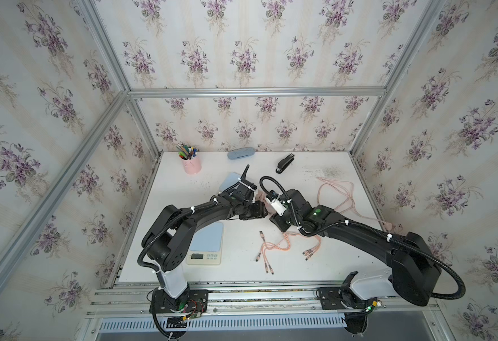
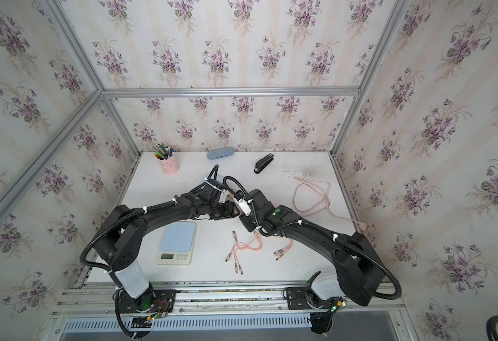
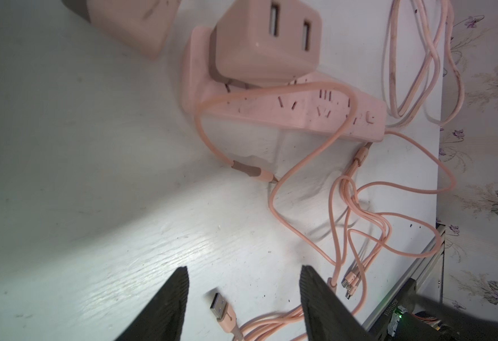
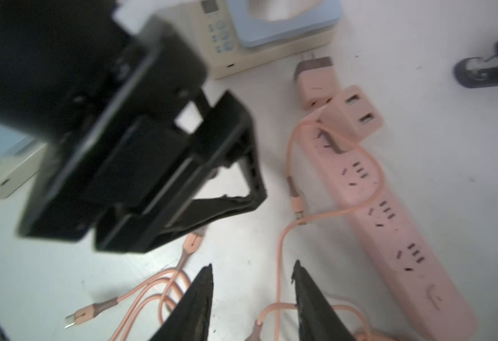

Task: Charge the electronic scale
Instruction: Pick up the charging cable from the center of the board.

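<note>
A cream electronic scale (image 1: pixel 205 245) (image 2: pixel 177 242) with a light-blue plate lies at the front left, its display facing the front edge. A second scale (image 4: pixel 271 35) lies further back. In the left wrist view my left gripper (image 3: pixel 243 268) is open just above the table, and the pink cable's USB-A plug (image 3: pixel 221 307) lies loose between its fingers. My right gripper (image 4: pixel 252 265) is open over the table with a pink cable (image 4: pixel 280 265) running across beneath it. A pink power strip (image 3: pixel 301 112) (image 4: pixel 389 224) carries a two-port charger (image 3: pixel 262 44) at one end.
Both arms meet over the table's middle and hide the strip in both top views. A small single charger (image 4: pixel 315 82) lies loose by the strip. Multi-head cable ends (image 1: pixel 271 251) fan out in front. A pen cup (image 1: pixel 191 164), grey case (image 1: pixel 241 153) and stapler (image 1: pixel 285 163) stand at the back.
</note>
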`<state>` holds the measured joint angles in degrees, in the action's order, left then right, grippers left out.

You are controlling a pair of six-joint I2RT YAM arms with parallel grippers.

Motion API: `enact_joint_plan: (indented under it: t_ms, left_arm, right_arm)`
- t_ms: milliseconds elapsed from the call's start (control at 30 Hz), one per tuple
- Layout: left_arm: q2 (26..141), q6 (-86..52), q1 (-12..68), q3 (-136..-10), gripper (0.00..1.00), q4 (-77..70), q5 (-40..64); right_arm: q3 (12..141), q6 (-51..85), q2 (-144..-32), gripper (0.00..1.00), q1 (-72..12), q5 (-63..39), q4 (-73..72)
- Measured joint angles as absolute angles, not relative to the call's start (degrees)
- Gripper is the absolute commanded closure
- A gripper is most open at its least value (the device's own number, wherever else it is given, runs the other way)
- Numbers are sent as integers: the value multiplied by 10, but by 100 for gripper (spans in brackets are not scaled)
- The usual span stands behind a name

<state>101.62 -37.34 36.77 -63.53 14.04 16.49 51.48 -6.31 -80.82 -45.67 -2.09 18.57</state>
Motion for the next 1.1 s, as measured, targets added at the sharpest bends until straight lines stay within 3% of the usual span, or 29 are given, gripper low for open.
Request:
enact_joint_plan:
  t_ms: [267, 633, 767, 933, 1100]
  left_arm:
    - [981, -406, 372, -559, 39, 152, 132]
    - [968, -412, 372, -539, 38, 142, 130]
    - [967, -412, 373, -533, 38, 142, 130]
    - [955, -412, 372, -526, 38, 142, 130]
    - [943, -412, 368, -523, 38, 144, 130]
  right_arm:
    - [501, -143, -861, 52, -566, -11, 248]
    - [496, -212, -896, 53, -578, 67, 281]
    - [495, -225, -908, 65, -579, 98, 284]
    - [495, -237, -897, 99, -582, 127, 284]
    - [495, -247, -832, 100, -586, 133, 281]
